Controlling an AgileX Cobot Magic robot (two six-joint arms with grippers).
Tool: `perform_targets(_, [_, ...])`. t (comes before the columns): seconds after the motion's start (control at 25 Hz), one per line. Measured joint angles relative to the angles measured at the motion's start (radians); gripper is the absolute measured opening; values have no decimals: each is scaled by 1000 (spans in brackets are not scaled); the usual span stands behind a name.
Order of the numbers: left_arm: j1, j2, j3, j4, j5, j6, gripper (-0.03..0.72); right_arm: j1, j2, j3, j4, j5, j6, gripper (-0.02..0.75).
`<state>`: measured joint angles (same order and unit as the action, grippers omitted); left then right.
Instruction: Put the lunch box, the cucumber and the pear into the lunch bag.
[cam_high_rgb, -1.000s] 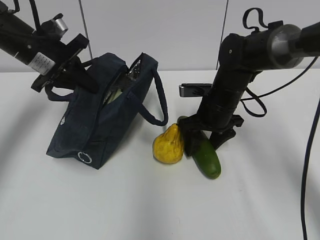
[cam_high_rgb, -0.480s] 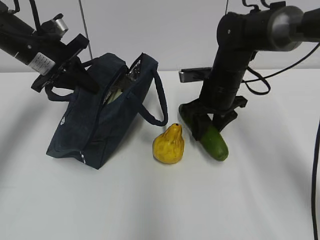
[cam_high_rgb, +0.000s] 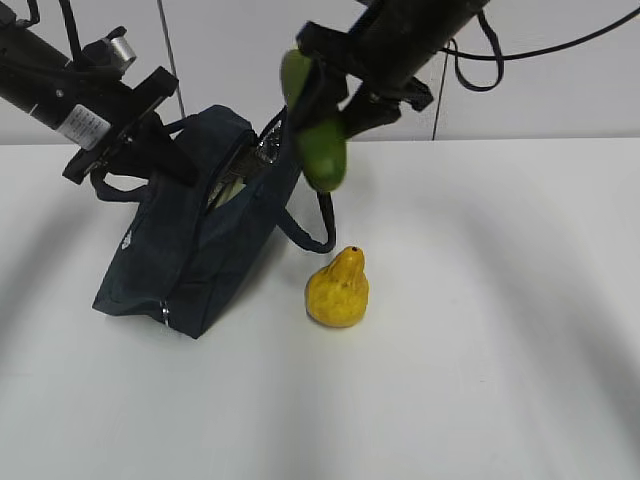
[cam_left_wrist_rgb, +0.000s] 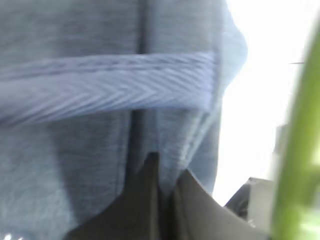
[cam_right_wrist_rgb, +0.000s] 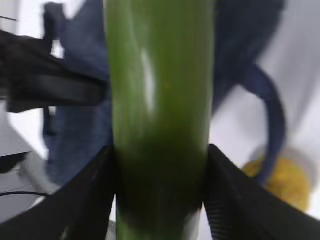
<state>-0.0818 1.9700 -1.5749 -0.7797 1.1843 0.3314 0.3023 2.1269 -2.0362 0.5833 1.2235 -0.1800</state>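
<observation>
The navy lunch bag (cam_high_rgb: 195, 235) leans on the table, its top unzipped and silver lining showing. My left gripper (cam_high_rgb: 140, 150) is shut on the bag's fabric at its left handle; the left wrist view shows its fingers (cam_left_wrist_rgb: 150, 200) pinching blue cloth (cam_left_wrist_rgb: 75, 130). My right gripper (cam_high_rgb: 335, 105) is shut on the dark green cucumber (cam_high_rgb: 318, 140) and holds it in the air just right of the bag's opening; the cucumber fills the right wrist view (cam_right_wrist_rgb: 157, 100). The yellow pear (cam_high_rgb: 338, 290) stands on the table right of the bag. The lunch box is hidden; something pale shows inside the bag.
The white table (cam_high_rgb: 480, 350) stretches to the right and front of the pear. A white wall stands behind. The bag's right handle (cam_high_rgb: 318, 215) hangs loose between the bag and the pear.
My right gripper has lifted the cucumber off the table beside the pear and carried it up and left to the bag's opening. The left gripper, bag and pear have not moved.
</observation>
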Motion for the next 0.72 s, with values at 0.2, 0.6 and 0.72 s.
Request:
perform_targets(0.2, [0,0,0,-76,-8,6,0,14,7,-6,230,2,9,378])
perform_targets(0.6, [0,0,0,-210,-45,86,0,14,82,-8,172,2,125,377])
perform_targets(0.72, [0,0,0,-212,-50,86,0,14,83,-8,95,2,161,378])
